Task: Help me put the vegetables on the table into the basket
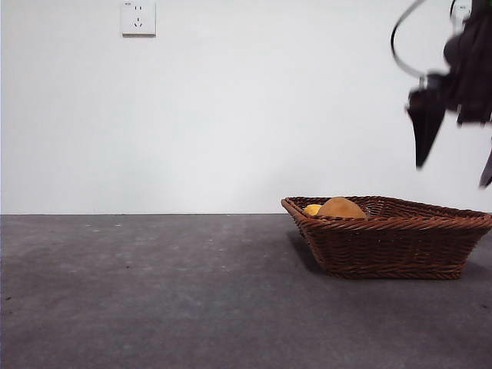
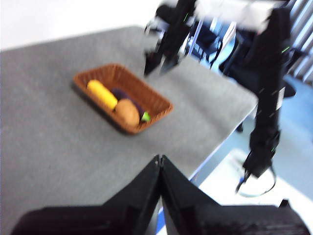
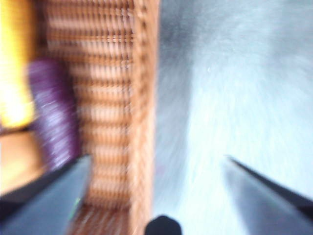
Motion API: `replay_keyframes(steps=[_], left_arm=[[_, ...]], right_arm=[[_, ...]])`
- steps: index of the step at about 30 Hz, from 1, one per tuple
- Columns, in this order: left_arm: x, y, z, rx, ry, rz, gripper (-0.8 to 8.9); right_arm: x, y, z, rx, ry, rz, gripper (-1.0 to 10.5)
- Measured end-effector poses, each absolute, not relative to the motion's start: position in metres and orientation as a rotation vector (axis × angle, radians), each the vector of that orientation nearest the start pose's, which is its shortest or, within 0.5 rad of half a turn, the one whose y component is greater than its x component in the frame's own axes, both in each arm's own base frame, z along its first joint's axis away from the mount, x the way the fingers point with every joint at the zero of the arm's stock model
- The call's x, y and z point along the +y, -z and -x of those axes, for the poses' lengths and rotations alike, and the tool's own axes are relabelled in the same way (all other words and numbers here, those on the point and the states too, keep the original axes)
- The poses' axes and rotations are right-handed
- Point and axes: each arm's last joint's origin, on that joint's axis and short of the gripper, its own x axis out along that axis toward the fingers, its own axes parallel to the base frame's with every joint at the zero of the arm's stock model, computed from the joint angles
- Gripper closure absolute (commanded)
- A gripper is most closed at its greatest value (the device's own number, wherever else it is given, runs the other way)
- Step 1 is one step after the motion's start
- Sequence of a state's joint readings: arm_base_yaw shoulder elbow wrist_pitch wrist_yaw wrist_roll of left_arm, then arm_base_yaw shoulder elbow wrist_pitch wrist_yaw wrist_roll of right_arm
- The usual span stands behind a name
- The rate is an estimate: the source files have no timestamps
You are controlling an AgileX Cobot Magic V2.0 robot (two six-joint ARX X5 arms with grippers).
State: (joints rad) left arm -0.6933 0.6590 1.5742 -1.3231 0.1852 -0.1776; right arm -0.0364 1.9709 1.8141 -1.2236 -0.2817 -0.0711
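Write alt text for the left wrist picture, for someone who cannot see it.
A brown wicker basket on a grey table holds a yellow corn cob, a potato and a purple eggplant. The right pincer hangs open above it; the left pincer is shut in the foreground.

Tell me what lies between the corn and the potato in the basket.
In the left wrist view, the eggplant sits alongside them in the basket, its dark body partly filling the gap between the corn and the potato.

Woven brown basket (image 2: 157, 101) resting on the grey table (image 2: 49, 137). Inside lie the yellow corn (image 2: 101, 94), brown potato (image 2: 127, 112) and purple eggplant (image 2: 134, 105), side by side.
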Motion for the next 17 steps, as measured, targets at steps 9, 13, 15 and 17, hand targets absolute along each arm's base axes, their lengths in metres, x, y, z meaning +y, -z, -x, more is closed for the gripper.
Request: replay_keyframes(steps=[9, 13, 15, 17], left_arm=[[-0.032, -0.399, -0.04, 0.692, 0.592, -0.165, 8.17], [-0.046, -0.391, -0.06, 0.765, 0.525, -0.231, 8.17], [-0.055, -0.389, -0.071, 0.806, 0.52, -0.25, 8.17], [-0.064, -0.385, -0.082, 0.855, 0.513, -0.272, 8.17]], right_arm=[[0.007, -0.409, -0.276, 1.05, -0.144, -0.024, 9.6], [0.012, -0.471, -0.17, 0.764, -0.075, 0.015, 9.5], [0.009, -0.489, -0.116, 0.62, -0.078, 0.006, 9.5], [0.005, -0.497, -0.072, 0.506, -0.056, 0.002, 9.5]])
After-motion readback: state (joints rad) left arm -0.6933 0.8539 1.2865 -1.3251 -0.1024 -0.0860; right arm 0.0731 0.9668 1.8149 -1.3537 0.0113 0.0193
